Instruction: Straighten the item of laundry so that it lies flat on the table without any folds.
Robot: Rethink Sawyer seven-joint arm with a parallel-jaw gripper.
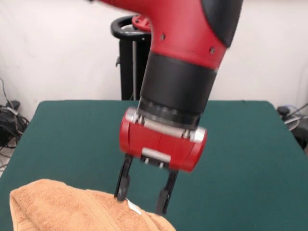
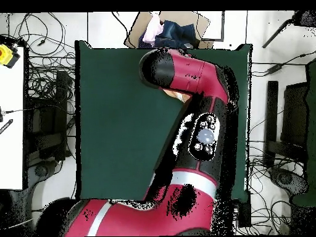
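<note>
The orange-tan towel (image 1: 62,207) lies bunched at the near left corner of the dark green table (image 1: 240,159), with a rounded fold along its left side. Its small white tag (image 1: 134,208) shows at the towel's right edge. My gripper (image 1: 141,203) hangs at a slant over that edge. It is open, one finger (image 1: 122,185) touching the cloth just left of the tag and the other farther right. In the overhead view the arm covers the gripper and nearly all of the towel; only an orange sliver (image 2: 180,96) shows beside the wrist on the green table (image 2: 117,111).
A black stand (image 1: 126,57) rises behind the table, and cables (image 1: 9,120) lie on the floor to the left. Overhead, a cardboard box of clothes (image 2: 166,31) sits beyond the table's top edge, and a white bench (image 2: 11,111) stands at the left.
</note>
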